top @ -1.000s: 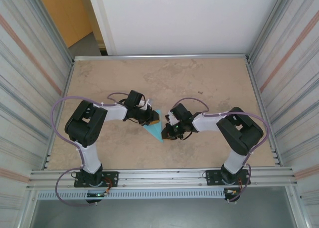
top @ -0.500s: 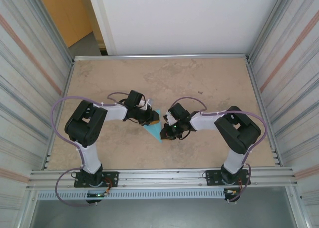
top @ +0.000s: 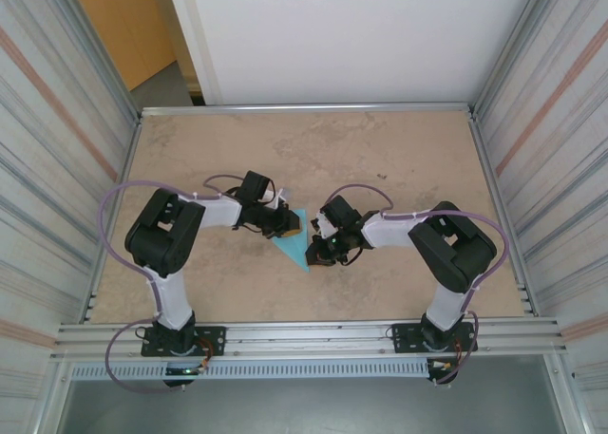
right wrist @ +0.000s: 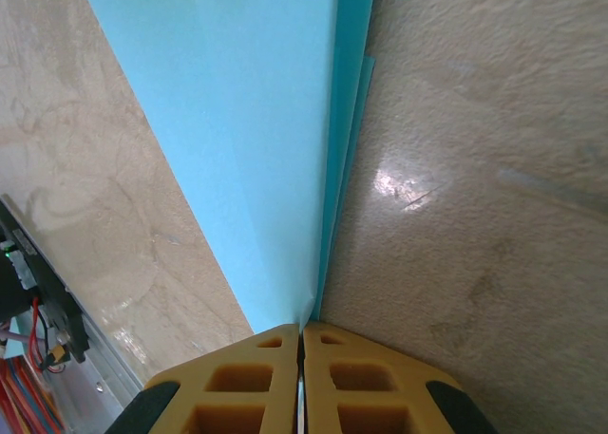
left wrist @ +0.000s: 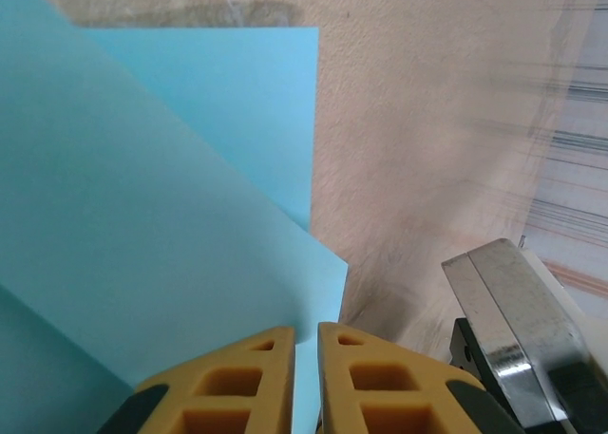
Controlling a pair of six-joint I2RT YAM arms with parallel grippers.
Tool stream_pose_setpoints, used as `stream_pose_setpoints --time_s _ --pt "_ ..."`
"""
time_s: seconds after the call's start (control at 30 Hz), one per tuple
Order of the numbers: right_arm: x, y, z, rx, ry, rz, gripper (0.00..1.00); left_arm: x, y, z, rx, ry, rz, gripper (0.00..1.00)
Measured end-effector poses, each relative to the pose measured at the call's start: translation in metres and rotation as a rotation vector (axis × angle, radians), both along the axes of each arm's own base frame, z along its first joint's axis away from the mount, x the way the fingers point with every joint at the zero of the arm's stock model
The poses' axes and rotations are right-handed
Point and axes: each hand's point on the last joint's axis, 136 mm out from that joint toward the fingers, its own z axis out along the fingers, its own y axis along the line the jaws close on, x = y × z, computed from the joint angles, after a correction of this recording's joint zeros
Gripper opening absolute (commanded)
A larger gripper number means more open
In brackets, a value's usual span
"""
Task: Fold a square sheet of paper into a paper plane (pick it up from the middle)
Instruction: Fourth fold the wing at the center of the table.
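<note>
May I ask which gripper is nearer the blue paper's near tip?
Right. The right gripper pinches the paper at that tip; the left gripper sits toward its far end.

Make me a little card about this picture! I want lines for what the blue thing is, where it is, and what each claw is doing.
thing: blue paper, folded into a wide pointed triangle
where: on the table, near the middle, between the two grippers
left gripper: fingers almost together, the paper under them
right gripper: shut, pinching the paper's folded edge
layers: several show along that fold in the right wrist view
plane done: not yet, it is not a narrow dart
</note>
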Motion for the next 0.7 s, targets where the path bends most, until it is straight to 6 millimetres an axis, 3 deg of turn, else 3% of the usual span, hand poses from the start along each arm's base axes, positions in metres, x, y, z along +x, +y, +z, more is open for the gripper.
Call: stream_pose_setpoints --time_s 0.5,0.7 --pt "0.0001 0.0000 0.0001 0.000 -0.001 0.000 0.13 -0.0003 0.0004 -0.0077 0.008 0.011 -0.010 0.14" --pt "0.0019 -0.0009 0.0038 -0.003 -0.016 -0.007 0.21 -0.0004 0.0005 -0.0087 0.014 0.015 -0.016 0.14"
